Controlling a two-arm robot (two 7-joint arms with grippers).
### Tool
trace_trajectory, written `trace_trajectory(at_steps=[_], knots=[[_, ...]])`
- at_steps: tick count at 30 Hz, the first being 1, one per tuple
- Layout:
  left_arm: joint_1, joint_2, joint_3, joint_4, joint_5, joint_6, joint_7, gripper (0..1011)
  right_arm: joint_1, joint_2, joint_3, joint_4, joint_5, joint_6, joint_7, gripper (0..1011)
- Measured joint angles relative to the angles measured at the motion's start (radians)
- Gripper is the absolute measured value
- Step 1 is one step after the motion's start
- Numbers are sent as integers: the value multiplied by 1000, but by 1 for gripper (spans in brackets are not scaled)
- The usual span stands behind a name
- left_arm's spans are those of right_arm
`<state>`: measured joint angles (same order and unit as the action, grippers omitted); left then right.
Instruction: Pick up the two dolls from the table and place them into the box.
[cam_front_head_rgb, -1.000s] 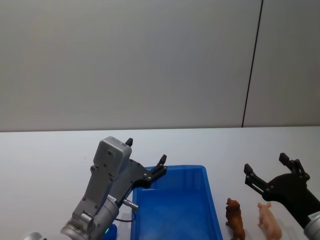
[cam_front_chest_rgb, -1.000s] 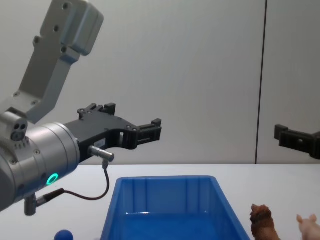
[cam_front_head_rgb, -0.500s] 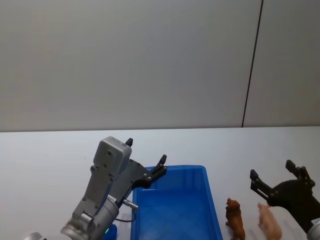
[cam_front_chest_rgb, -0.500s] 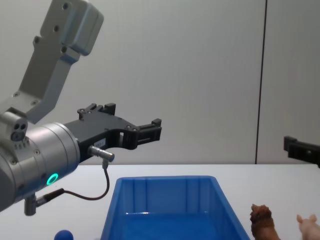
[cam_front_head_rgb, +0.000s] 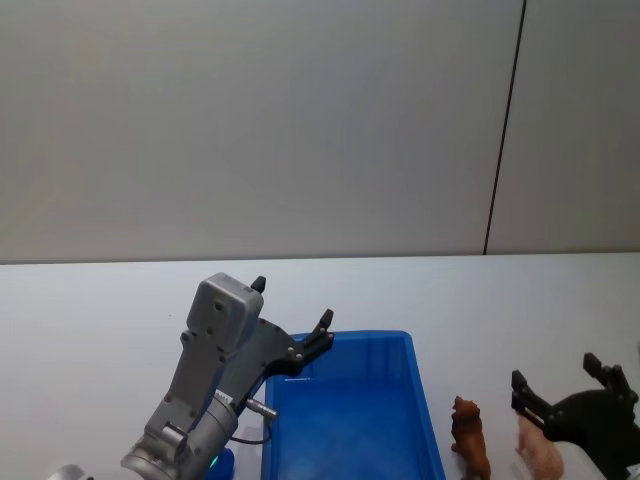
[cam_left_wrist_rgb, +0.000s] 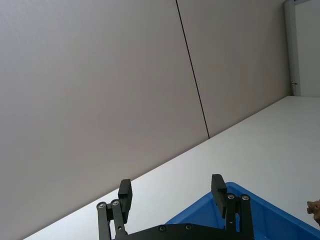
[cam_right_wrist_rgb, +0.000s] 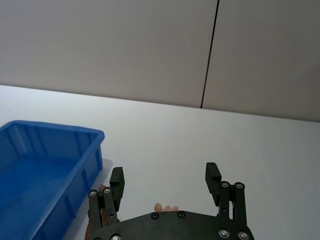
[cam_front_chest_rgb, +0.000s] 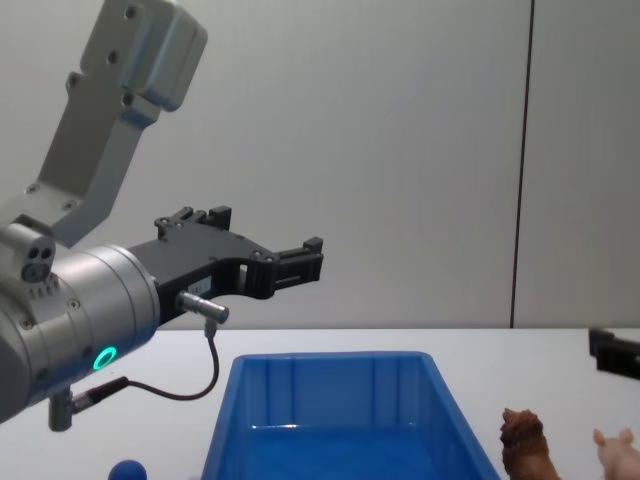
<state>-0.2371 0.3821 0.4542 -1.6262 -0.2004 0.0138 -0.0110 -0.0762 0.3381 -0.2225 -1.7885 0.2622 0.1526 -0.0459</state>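
Blue box (cam_front_head_rgb: 375, 336), one, brown doll (cam_front_head_rgb: 470, 434), pink doll (cam_front_head_rgb: 538, 450) — two, left end effector (cam_front_head_rgb: 292, 303), right end effector (cam_front_head_rgb: 562, 374), both spread.

**user1:** box (cam_front_head_rgb: 370, 336) at lower middle looks like glossy blue plastic, smooth rim. table (cam_front_head_rgb: 100, 320) is matt white.

**user2:** yeah, and the brown doll (cam_front_head_rgb: 470, 436) at lower right has a rough shaggy surface, the pink doll (cam_front_head_rgb: 535, 452) looks smooth (rubbery maybe, hard to say). left gripper (cam_front_head_rgb: 292, 301) and right gripper (cam_front_head_rgb: 555, 370) are matt black.

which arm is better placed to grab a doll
Right. The right end effector hangs open close over the pink doll; the left end effector is raised by the box's far left corner, farther off.
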Motion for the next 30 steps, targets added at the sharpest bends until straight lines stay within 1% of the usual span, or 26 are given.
trace_trajectory(at_steps=[9, 16, 22, 30], knots=[[0, 0, 0, 0, 0, 0, 0, 1001, -21, -2, -4, 14, -16, 32, -12, 1001], [0, 0, 0, 0, 0, 0, 0, 1001, -32, -5, -7, 33, -27, 42, -13, 1001], [0, 0, 0, 0, 0, 0, 0, 1001, -39, -8, -9, 49, -34, 44, -14, 1001], [0, 0, 0, 0, 0, 0, 0, 1001, -45, -15, -12, 85, -47, 30, -12, 1001]])
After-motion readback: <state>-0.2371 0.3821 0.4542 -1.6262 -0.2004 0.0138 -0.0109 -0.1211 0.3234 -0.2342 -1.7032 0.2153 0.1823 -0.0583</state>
